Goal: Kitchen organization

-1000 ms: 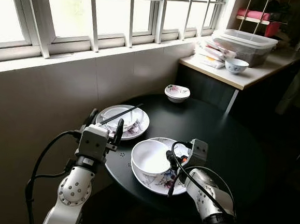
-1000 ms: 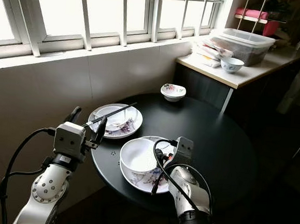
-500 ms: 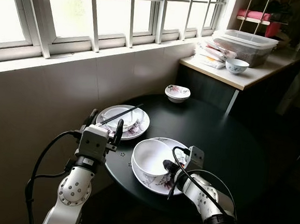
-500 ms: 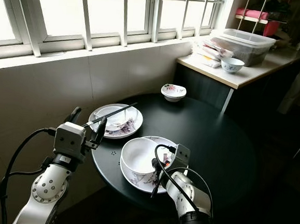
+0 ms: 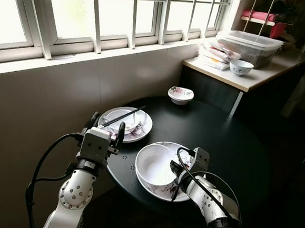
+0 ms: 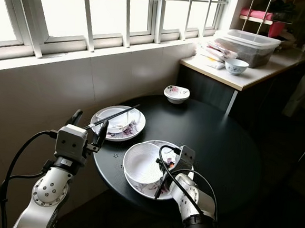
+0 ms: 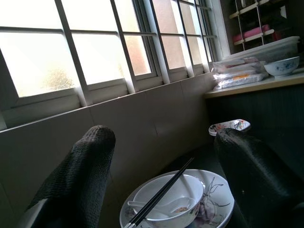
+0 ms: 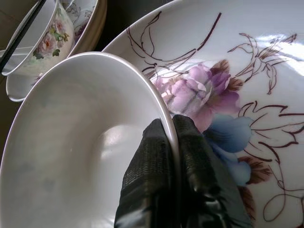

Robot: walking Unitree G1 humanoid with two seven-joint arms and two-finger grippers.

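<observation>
Right gripper clamped on white bowl rim, bowl tilted over floral plate on round table. Left gripper fingers apart, hovering near chopsticks across second bowl.

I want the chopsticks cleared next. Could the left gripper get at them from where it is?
Probably yes. The left gripper hovers open just short of the floral plate, and the chopsticks lie across the bowl straight ahead, nothing between. The right gripper is busy with the white bowl.
</observation>
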